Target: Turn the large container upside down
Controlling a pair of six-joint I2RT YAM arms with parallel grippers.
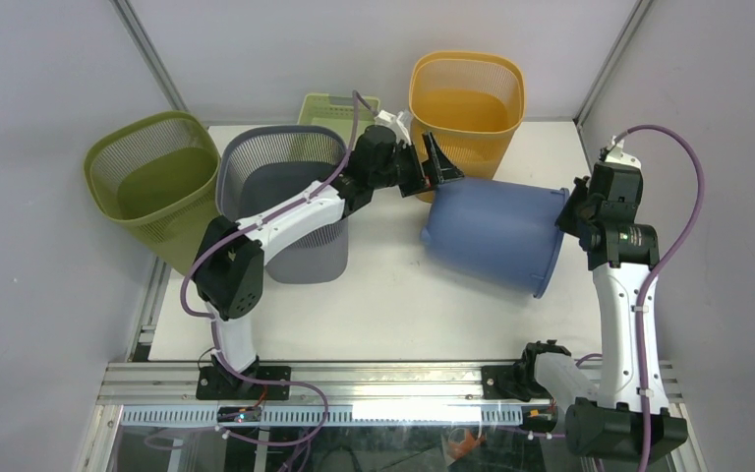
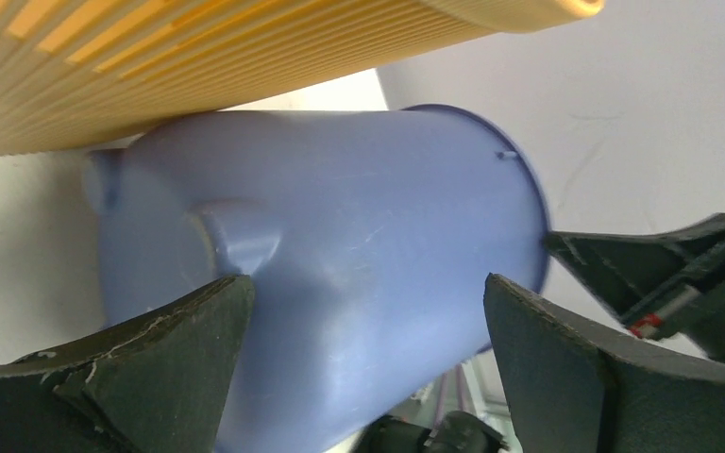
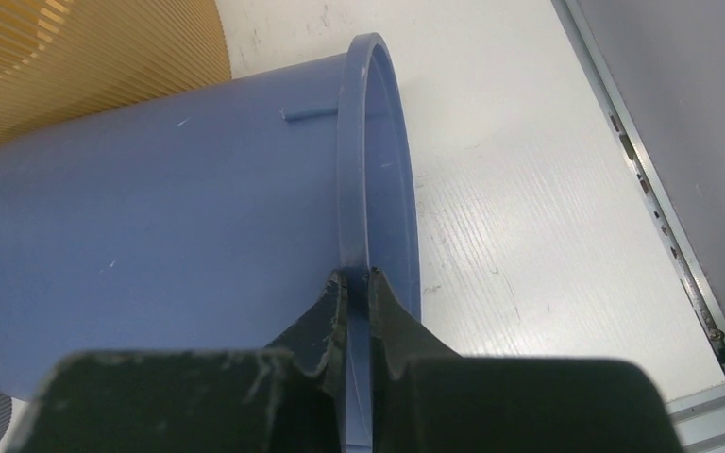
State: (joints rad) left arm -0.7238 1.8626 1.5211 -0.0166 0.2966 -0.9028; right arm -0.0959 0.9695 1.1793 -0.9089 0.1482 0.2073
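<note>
The large blue container is tipped on its side on the right half of the table, its closed bottom toward the left and its open mouth toward the right. My right gripper is shut on its rim, one finger inside and one outside. My left gripper is open and empty, just above the container's upper left end, with the blue wall filling the space in front of its fingers. The container's inside is hidden.
An orange mesh basket stands right behind the container, touching or nearly so. A grey mesh basket and an olive one stand at the left, a light green crate at the back. The table's right edge is near.
</note>
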